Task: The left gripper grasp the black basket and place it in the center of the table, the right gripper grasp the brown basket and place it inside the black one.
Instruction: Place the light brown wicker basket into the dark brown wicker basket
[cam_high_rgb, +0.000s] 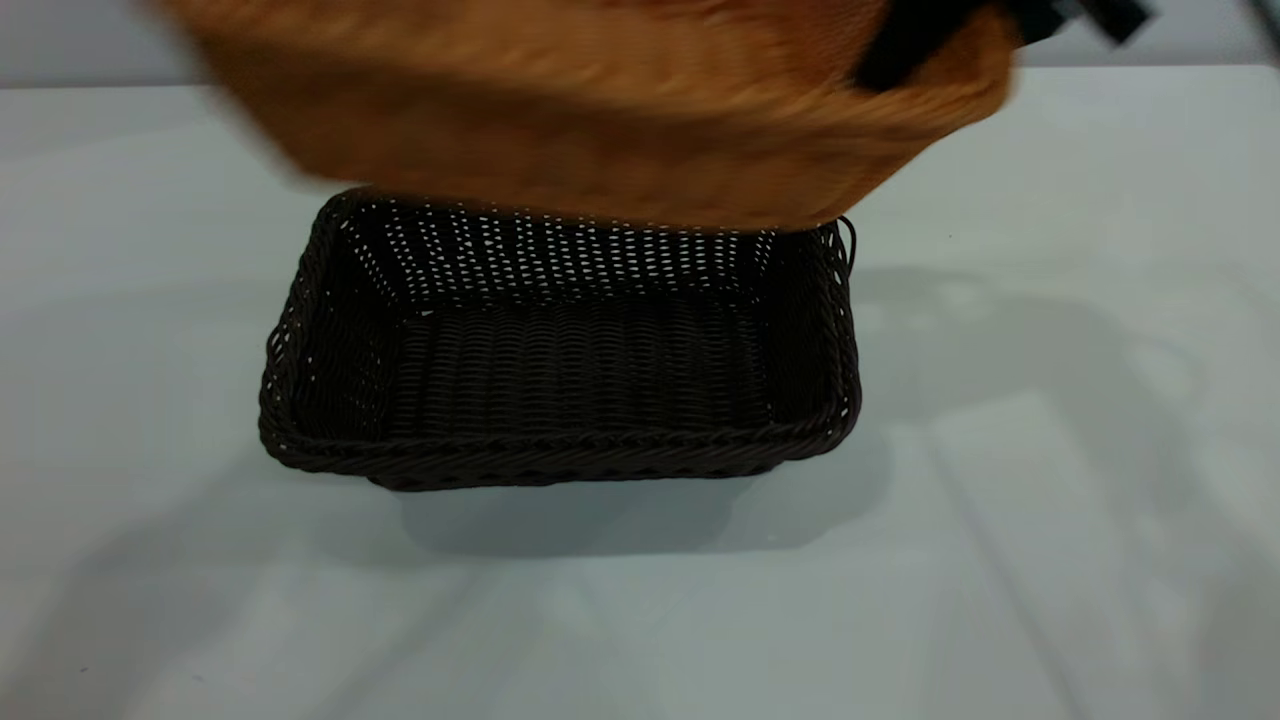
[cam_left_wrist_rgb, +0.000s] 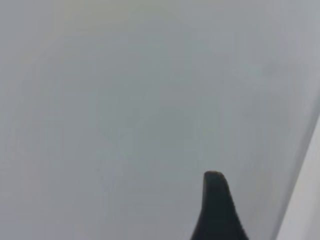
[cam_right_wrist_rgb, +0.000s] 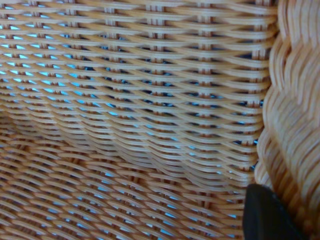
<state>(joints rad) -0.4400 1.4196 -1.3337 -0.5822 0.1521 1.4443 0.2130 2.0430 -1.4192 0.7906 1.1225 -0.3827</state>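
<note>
While the black basket (cam_high_rgb: 560, 350) sits flat and upright on the table (cam_high_rgb: 1050, 520), the brown basket (cam_high_rgb: 600, 110) hangs in the air above and behind it, clear of the surface. Seen from the exterior camera, the brown basket's lower edge covers the black basket's far rim, and it is tilted, its outer front wall turned toward the camera. Whether the two baskets touch cannot be told from here.

The right tool (cam_high_rgb: 910, 45) grips the brown basket at its upper right corner, a dark finger lying over the rim there; it is pinching that basket's wall. In the right wrist view the orange-tan weave of the brown basket (cam_right_wrist_rgb: 140, 120) fills the picture, with the braided rim along one side and one black fingertip (cam_right_wrist_rgb: 267, 215) of the tool pressed close against the rim.

The left tool does not appear beside the black basket in the exterior view. Its own wrist camera shows only one dark fingertip (cam_left_wrist_rgb: 215, 205) over bare table (cam_left_wrist_rgb: 125, 100), with nothing held against it; whether this tool is spread or pressed together cannot be told.
</note>
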